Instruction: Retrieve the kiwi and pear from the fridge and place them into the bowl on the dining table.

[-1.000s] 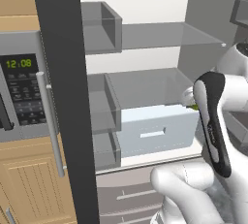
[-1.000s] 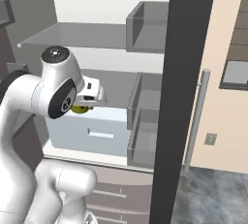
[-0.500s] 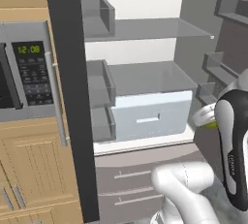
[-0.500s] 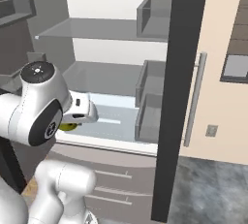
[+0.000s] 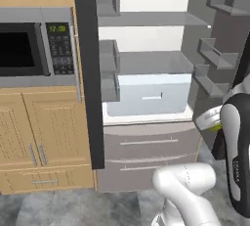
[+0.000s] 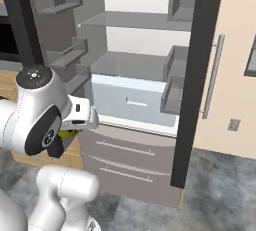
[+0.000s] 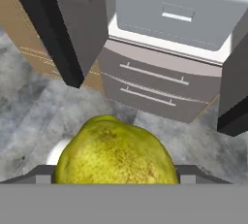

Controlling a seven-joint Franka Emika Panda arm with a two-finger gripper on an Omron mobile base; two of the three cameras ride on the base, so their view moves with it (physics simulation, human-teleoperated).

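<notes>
The pear (image 7: 115, 151) is yellow-green and bumpy, and it sits tight between the fingers (image 7: 116, 172), near the open fridge (image 5: 146, 63), above the floor. It looks firm and a bit slippery. Holding its fat middle seems safest.

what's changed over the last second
The base has backed away from the fridge, so both base views now show more of it and the microwave. The gripper has drawn back with it, jaws still around the pear. The fridge doors stay open.
</notes>
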